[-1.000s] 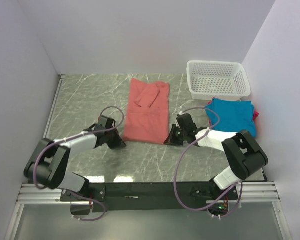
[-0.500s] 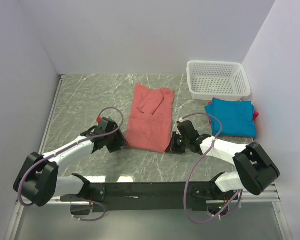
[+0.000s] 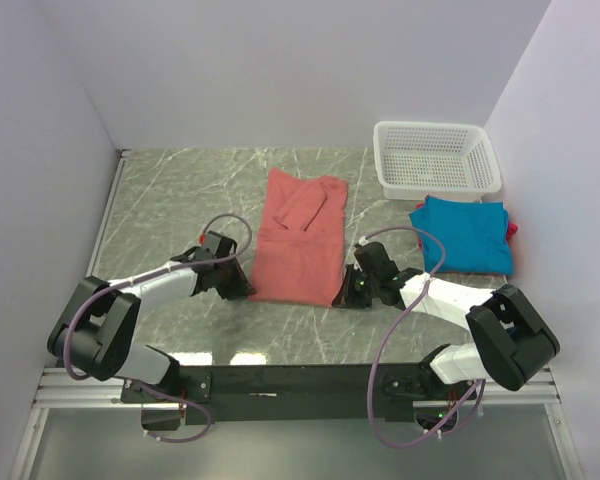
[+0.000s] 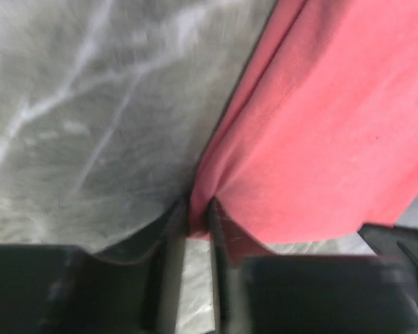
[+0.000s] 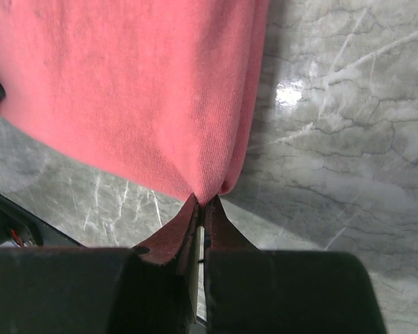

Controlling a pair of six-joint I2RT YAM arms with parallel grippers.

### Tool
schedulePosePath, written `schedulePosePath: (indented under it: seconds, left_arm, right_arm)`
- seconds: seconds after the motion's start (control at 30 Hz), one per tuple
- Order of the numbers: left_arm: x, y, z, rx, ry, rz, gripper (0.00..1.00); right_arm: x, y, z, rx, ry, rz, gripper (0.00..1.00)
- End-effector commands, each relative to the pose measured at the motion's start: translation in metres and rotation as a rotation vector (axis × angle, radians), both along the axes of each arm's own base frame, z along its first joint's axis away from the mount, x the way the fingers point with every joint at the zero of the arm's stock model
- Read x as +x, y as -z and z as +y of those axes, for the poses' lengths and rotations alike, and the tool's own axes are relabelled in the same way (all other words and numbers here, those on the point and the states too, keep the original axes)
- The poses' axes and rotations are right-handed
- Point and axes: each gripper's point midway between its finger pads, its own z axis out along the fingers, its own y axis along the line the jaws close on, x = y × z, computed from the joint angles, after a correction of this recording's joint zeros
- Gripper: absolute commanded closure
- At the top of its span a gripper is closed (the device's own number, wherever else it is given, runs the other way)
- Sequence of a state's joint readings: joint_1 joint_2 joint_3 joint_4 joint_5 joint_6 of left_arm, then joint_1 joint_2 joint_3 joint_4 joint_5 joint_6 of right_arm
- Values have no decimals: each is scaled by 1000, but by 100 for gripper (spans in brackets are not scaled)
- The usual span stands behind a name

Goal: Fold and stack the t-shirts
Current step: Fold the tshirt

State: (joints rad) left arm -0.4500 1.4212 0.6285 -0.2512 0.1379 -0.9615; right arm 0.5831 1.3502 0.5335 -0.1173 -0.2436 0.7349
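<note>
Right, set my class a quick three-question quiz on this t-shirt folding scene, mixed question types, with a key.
1. True or false: the teal-blue t-shirt lies inside the white basket.
2. What do the left gripper and right gripper each pinch? A) a near corner of the salmon-red t-shirt; B) the basket rim; C) nothing.
3. Fill in: the sliver of cloth peeking out at the teal-blue t-shirt's right edge is ___.
Key: 1 false, it lies outside, beside the basket; 2 A; 3 magenta.
</note>
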Motion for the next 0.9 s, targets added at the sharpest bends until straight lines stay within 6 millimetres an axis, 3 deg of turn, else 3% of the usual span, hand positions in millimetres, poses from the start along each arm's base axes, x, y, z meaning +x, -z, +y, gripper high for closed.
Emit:
schedulePosePath:
  seconds: [0.0,0.03,0.13,0.23,0.33,0.43,0.5,0.57,0.6,0.63,0.67,0.7,0.77,0.8,0.83,0.87]
  left_arm:
    - [-34,16,-2,-39,54,91,82]
    - [-38,17,-3,-50,54,108,98]
    - [-52,17,-4,-50,64,119,99]
    - [-61,3,1,-34,55,83,99]
    - [-63,-27,10,-16,45,-1,99]
    - [-51,-68,11,-40,35,-124,99]
    - [-34,-98,13,-36,0,-214,99]
    - [-23,-111,15,-26,-23,-249,99]
    - [-14,-126,13,-32,-26,-284,99]
    - [-3,-128,15,-27,-47,-286,99]
    - [9,-143,14,-39,-59,-322,99]
    - [18,-149,15,-36,-61,-343,99]
    - [50,-170,22,-20,-124,-409,99]
    - [60,-177,23,-15,-126,-430,99]
    - [73,-178,27,-3,-146,-436,99]
    - [88,-199,24,-19,-150,-493,99]
  right_arm:
    - [0,0,-4,-18,9,-6,100]
    - [-3,2,-4,-18,5,1,100]
    - [-10,1,-5,-1,7,6,100]
    - [-25,-2,-8,-2,-9,19,100]
    - [-37,-15,-8,0,-29,-6,100]
    - [-31,-39,-9,14,-19,-69,100]
    - [-17,-64,-10,5,-12,-147,100]
    - [-1,-81,-16,-29,-8,-215,100]
    - [14,-100,-17,-40,15,-262,100]
    - [24,-110,-21,-46,34,-286,100]
    - [33,-114,-23,-66,32,-305,100]
    - [48,-135,-21,-55,53,-354,100]
    - [69,-143,-25,-65,80,-368,100]
    - [82,-162,-21,-36,87,-411,100]
    - [94,-169,-25,-31,110,-420,100]
    - [107,-177,-21,-25,102,-436,100]
